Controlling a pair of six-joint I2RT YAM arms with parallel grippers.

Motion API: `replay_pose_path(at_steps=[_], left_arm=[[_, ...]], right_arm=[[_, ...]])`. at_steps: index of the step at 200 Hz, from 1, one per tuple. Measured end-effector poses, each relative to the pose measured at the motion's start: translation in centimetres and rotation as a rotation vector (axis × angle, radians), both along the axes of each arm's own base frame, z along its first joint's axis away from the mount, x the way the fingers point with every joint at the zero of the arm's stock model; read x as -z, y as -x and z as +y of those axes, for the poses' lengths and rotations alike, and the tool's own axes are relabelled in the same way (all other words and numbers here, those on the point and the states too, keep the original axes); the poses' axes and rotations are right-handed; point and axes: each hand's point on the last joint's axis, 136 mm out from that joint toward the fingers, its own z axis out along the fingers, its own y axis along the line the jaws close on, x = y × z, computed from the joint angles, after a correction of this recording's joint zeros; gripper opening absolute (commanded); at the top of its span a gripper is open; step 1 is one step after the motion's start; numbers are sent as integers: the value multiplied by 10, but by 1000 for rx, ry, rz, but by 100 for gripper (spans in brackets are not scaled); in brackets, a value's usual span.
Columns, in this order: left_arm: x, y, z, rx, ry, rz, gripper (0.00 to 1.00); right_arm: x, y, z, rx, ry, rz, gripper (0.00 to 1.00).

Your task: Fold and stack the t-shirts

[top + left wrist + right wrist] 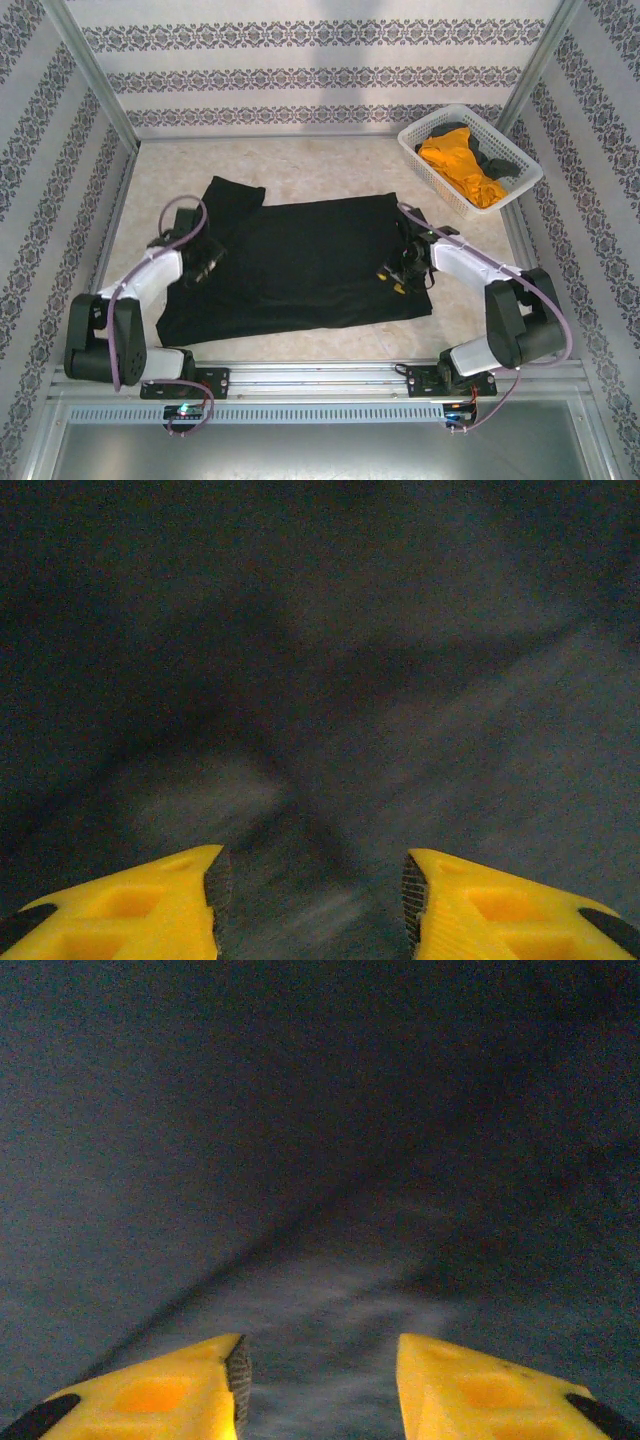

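T-shirts wait in two places: the large black t-shirt [310, 260] lies spread flat on the table [300, 160], to the near left of the white basket [430, 170], while the orange-yellow one [455, 160] and another dark one [497, 160] sit bunched inside that basket. The left gripper [205, 262] is over the shirt's side farthest from the basket, and the right gripper [395, 265] is over the side nearest it. Both pincers stand parted over cloth, with nothing pinched between them. Folding the black shirt seems to be the step in hand, with no stack begun. The next move likely calls for each pincer to close on a shirt edge and carry it across evenly.
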Motion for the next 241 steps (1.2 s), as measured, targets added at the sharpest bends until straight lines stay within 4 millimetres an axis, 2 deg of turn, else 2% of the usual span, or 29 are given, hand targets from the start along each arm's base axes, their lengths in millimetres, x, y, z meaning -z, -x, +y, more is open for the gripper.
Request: replay_pose_path(at_steps=[20, 37, 56, 73, 92, 110, 135, 174, 196, 241], left_arm=[[-36, -64, 21, -23, -16, -100, 52], [-48, -109, 42, -42, -34, -149, 52], [-39, -152, 60, -38, -51, -155, 52], [-22, -186, 69, -14, -70, -148, 52], [-3, -213, 72, 21, -92, -142, 52], [7, -237, 76, 48, -112, -154, 52], [10, -272, 81, 75, -145, -197, 53], [21, -313, 80, 125, -176, -224, 52], [33, -314, 70, 163, -195, -178, 51], [38, -300, 62, 176, -230, -125, 43]], right_arm=[[-38, -51, 11, -56, -17, -170, 49], [-67, -97, 18, -98, -20, -302, 50], [-82, -144, 19, -129, -12, -402, 50], [-81, -174, 15, -141, 3, -431, 51], [-74, -199, 9, -143, 9, -437, 50], [-69, -211, 4, -141, 8, -434, 51], [-68, -216, 0, -135, 3, -428, 51], [-69, -225, 1, -134, 1, -428, 51], [-62, -227, -1, -129, 5, -408, 51], [-52, -230, -12, -107, 20, -377, 51]])
